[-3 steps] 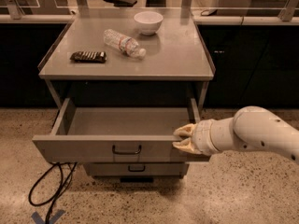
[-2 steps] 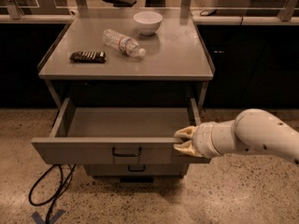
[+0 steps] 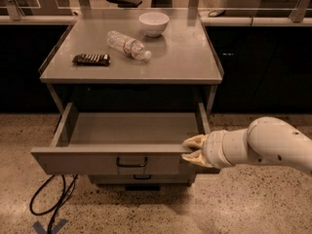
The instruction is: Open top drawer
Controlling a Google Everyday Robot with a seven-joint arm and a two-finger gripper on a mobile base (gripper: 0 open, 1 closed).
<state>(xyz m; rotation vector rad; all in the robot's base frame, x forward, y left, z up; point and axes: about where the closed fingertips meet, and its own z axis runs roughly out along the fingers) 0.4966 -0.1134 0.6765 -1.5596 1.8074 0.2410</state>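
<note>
the top drawer [image 3: 97, 162] is seen pulled well out at lower centre of the frame, so opening is judged nearly done. the gripper [image 3: 188, 149], at centre right, is narrowly clamped on its front panel's right end; only release is left.

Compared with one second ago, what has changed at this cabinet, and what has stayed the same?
The top drawer has slid a little further out, toward the camera. The gripper at its right front corner has moved with it. No new hold or release shows. The bottle, the bowl and the dark flat object on the cabinet top have not moved.
</note>
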